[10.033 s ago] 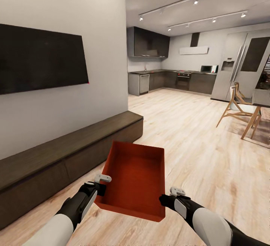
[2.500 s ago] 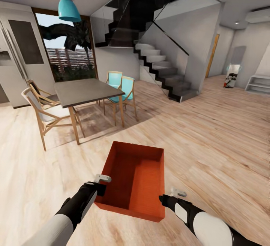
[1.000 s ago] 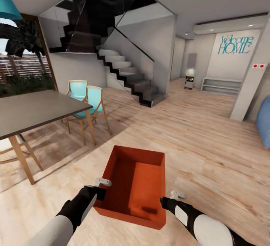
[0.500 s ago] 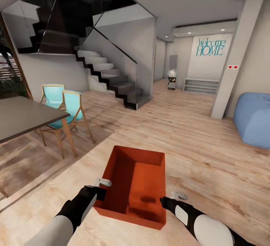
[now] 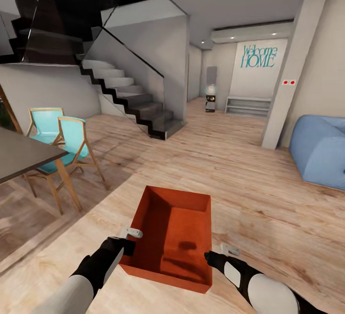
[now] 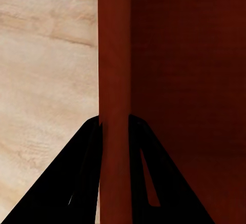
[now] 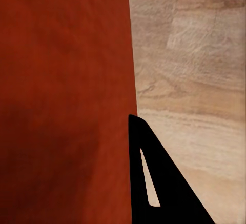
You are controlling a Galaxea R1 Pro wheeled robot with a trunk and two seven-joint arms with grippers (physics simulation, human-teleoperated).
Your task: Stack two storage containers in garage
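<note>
One orange-red storage container (image 5: pixel 175 232) hangs in front of me over pale wood-plank flooring, open side up and empty. My left gripper (image 5: pixel 128 246) is shut on its left wall near the front corner; in the left wrist view the wall (image 6: pixel 115 55) runs between the two black fingers. My right gripper (image 5: pixel 209 256) pinches the right wall; the right wrist view has one black finger (image 7: pixel 148 183) outside the wall (image 7: pixel 66 101), the other hidden behind it. The second container and the garage are out of view.
A dark dining table (image 5: pixel 19 153) and turquoise chairs (image 5: pixel 67 137) stand at the left. A black staircase (image 5: pixel 129 98) rises ahead left. A white pillar (image 5: pixel 287 65) and a blue sofa (image 5: pixel 318 149) are at the right. Between them a hallway runs toward a "Welcome HOME" wall (image 5: pixel 258 56).
The whole view has swung to the right, from the TV wall past the dining table to the staircase and hallway. The container stays held between both grippers as before.
</note>
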